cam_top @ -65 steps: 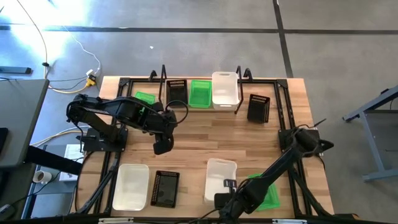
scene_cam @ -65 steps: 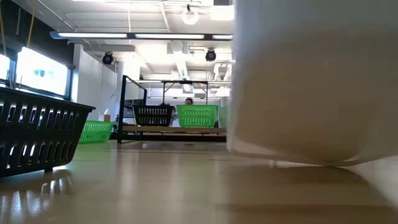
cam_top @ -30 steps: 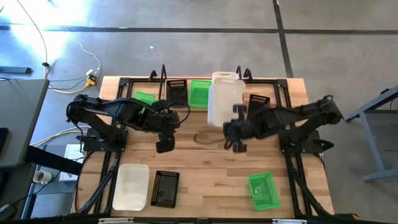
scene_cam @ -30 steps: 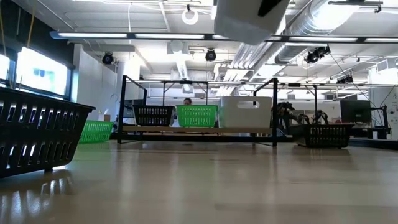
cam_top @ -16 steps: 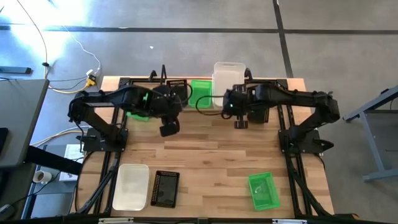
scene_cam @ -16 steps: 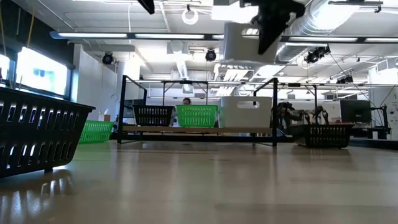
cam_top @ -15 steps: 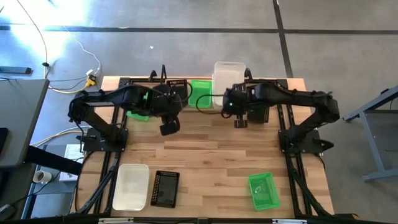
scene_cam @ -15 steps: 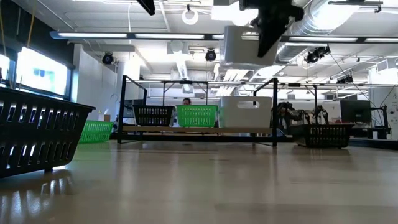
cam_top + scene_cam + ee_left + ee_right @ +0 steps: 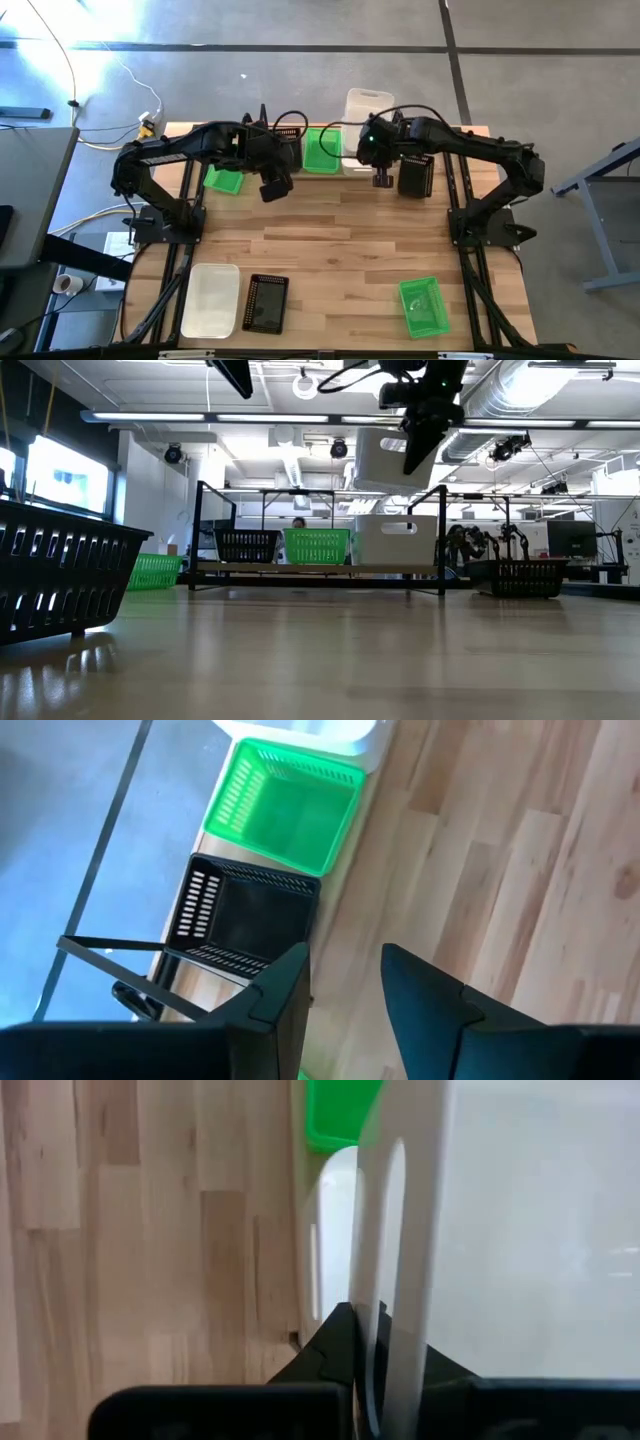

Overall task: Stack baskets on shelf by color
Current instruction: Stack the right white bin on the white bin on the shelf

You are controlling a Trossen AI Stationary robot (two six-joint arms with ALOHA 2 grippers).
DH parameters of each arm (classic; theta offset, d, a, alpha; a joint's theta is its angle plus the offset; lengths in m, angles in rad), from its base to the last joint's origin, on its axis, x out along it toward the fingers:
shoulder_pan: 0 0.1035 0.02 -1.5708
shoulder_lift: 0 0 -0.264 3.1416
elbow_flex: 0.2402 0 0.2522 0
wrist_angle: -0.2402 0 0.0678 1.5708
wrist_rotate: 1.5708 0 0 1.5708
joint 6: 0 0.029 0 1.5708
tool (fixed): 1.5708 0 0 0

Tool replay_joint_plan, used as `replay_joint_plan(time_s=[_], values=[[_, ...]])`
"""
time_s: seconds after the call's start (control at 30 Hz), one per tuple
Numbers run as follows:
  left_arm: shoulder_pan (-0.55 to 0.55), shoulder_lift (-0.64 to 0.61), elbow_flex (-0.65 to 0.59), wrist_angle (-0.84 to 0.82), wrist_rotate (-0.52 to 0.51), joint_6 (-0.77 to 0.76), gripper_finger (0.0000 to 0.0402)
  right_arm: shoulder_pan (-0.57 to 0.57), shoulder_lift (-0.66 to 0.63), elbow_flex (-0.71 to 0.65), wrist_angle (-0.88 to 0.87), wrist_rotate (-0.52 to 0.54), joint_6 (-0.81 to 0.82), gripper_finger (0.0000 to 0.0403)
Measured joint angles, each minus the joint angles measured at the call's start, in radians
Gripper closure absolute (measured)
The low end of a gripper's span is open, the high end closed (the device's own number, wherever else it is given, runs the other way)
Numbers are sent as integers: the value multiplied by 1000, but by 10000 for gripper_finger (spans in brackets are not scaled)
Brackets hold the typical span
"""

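As we judge it, the job is roughly half done: on the shelf [image 9: 320, 569] at the far edge of the table [image 9: 330, 250] we already see a black basket [image 9: 246, 545], a green basket [image 9: 317, 546] and a white basket [image 9: 397, 539] side by side, w/ one more white basket [image 9: 385, 460] up in the air above that white one. Our right pincer is clenched on the rim of this raised white basket, per the right wrist view, so we take the step in hand to be lowering it onto its colour match. Our left pincer [image 9: 345, 982] hangs over the shelf's left part near the black basket, fingers parted, nothing between them. Left to do, as far as we can tell: a green basket [image 9: 224, 178] on the table just beside the shelf's left end, a black one [image 9: 415, 174] near its right end, and at the near edge a white basket [image 9: 209, 299], a black one [image 9: 265, 302] and a green one [image 9: 421, 306]. So approx five remain. No brand, label or readable writing shows on any basket or on the shelf.
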Motion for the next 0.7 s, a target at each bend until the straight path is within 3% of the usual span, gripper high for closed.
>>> replay_joint_plan(time_s=[0.7], values=[[63,0,0,69,62,28,284,-40,94,0,-38,-35,-57,403]])
